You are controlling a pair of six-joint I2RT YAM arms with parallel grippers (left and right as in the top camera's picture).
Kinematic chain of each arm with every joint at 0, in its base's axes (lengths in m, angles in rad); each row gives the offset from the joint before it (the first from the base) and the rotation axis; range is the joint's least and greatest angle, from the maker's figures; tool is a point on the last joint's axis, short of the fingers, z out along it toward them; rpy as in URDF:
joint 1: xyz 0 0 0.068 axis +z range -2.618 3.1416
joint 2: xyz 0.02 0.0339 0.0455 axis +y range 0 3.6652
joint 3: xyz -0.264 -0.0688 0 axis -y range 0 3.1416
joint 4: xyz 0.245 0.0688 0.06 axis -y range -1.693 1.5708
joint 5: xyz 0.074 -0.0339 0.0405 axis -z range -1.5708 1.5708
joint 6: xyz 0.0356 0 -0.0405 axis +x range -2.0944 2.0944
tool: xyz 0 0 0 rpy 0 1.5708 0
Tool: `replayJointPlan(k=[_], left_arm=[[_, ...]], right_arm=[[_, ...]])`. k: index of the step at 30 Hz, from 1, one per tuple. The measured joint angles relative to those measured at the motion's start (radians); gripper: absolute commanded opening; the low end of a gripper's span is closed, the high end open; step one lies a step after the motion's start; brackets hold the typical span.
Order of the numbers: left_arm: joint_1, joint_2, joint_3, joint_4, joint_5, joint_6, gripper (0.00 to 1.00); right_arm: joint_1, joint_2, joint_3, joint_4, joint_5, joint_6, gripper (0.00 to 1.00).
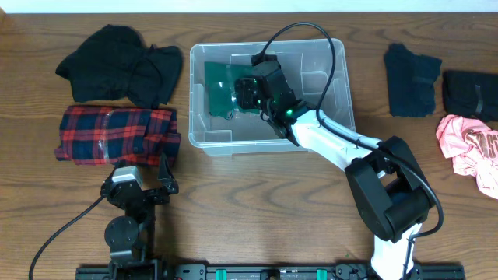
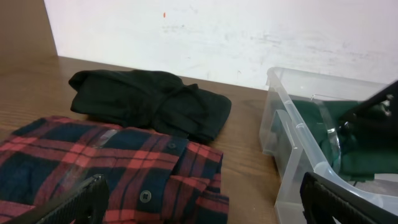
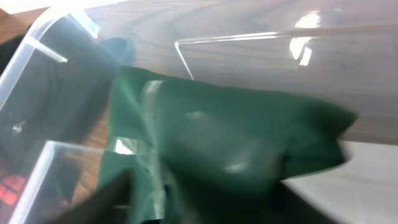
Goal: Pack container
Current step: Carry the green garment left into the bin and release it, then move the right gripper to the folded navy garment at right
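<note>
The clear plastic container [image 1: 192, 93] stands at the table's middle back with a dark green garment [image 1: 222, 92] lying in its left half. My right gripper [image 1: 247, 95] reaches down into the bin over that garment. In the blurred right wrist view the green cloth [image 3: 217, 137] fills the frame against the bin's wall [image 3: 37, 43]. One dark finger [image 3: 118, 193] shows far to the left, so the jaws of the right gripper [image 3: 205, 199] stand apart over the cloth. My left gripper [image 1: 142, 167] [image 2: 202, 186] rests open near the front edge, holding nothing.
A folded red plaid shirt [image 1: 117, 134] [image 2: 93, 162] lies just ahead of the left gripper, and a black garment [image 1: 120, 62] [image 2: 149, 102] lies behind it. Right of the bin are two dark folded garments [image 1: 411, 79] [image 1: 471, 93] and a pink one [image 1: 467, 144].
</note>
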Motion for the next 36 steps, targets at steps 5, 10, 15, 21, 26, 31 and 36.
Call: replayJointPlan(k=[5,10,15,21,26,31,36], left_arm=[[0.000,0.000,0.000,0.000,0.000,0.000,0.98],[0.000,0.000,0.000,0.000,0.000,0.000,0.98],[0.000,0.000,0.000,0.000,0.000,0.000,0.98],[0.000,0.000,0.000,0.000,0.000,0.000,0.98],[0.000,0.000,0.000,0.000,0.000,0.000,0.98],[0.000,0.000,0.000,0.000,0.000,0.000,0.98],[0.000,0.000,0.000,0.000,0.000,0.000,0.98]], right_arm=[[0.000,0.000,0.000,0.003,-0.005,-0.083,0.99],[0.000,0.000,0.003,0.018,-0.006,-0.180,0.99],[0.000,0.002,0.069,-0.029,0.000,-0.300,0.99],[0.000,0.002,0.233,-0.235,0.073,-0.366,0.99],[-0.007,-0.005,0.342,-0.483,0.163,-0.372,0.99],[-0.072,-0.066,0.407,-0.702,0.215,-0.347,0.99],[-0.246,-0.194,0.441,-0.810,0.229,-0.323,0.99]])
